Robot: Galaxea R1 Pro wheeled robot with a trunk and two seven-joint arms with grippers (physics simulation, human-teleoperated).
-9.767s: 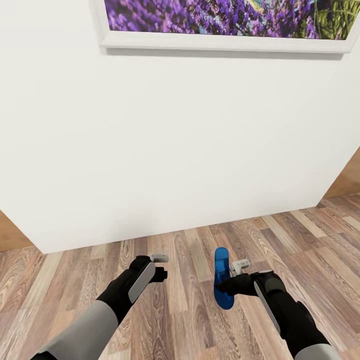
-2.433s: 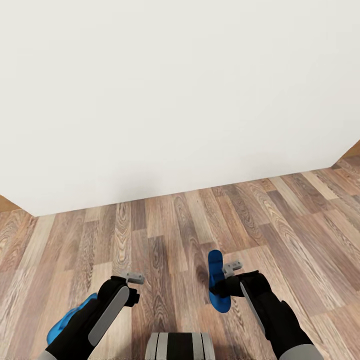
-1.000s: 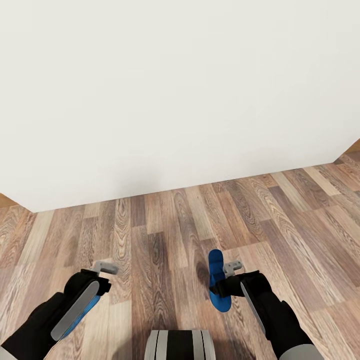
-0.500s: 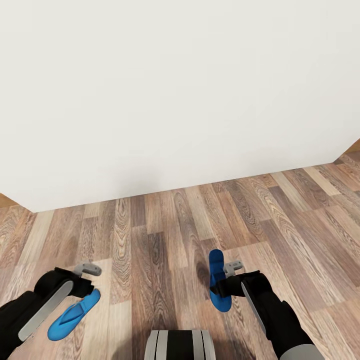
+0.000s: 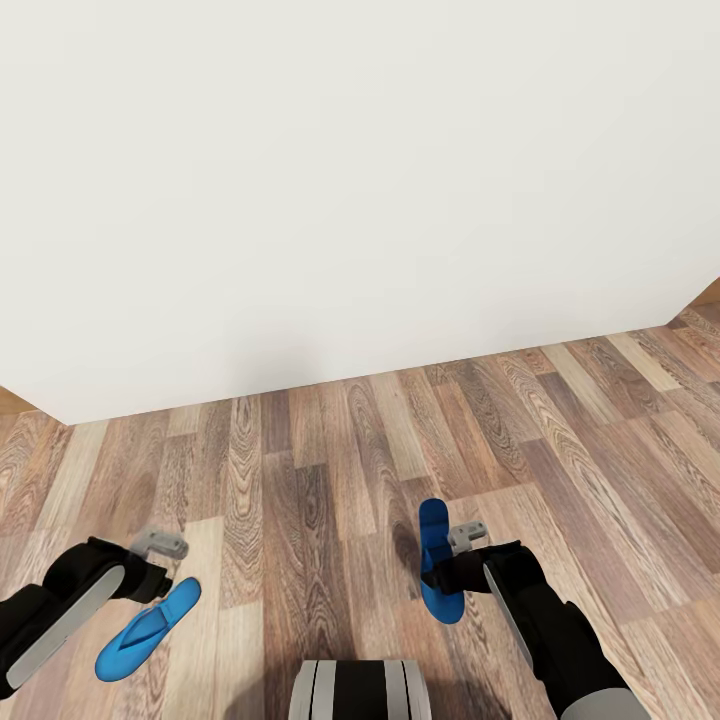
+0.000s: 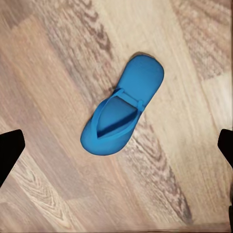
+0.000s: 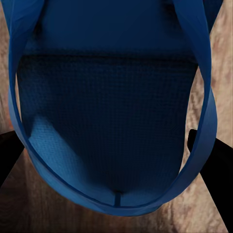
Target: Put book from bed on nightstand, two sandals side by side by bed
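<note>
At the far left of the head view the left tool (image 5: 160,548) hangs just above the wood-plank floor (image 5: 330,470) with its arm cut off by the frame edge; in its wrist view the two dark fingertips (image 6: 9,150) stand wide apart at the picture's edges with nothing between them, so it is released. Just beside it a blue sandal (image 5: 148,629) lies flat on the floor, strap side up, its long axis slanting from near-left to far-right. In the left wrist view the whole sandal (image 6: 121,114) shows, apart from both fingertips. To the right, the right tool (image 5: 447,558) is clenched on the second sandal (image 5: 437,561), held flat above the floor with its long axis running away from the robot toward the white wall (image 5: 350,180). In the right wrist view this sandal (image 7: 114,111) is so close that its heel end is cut off
</note>
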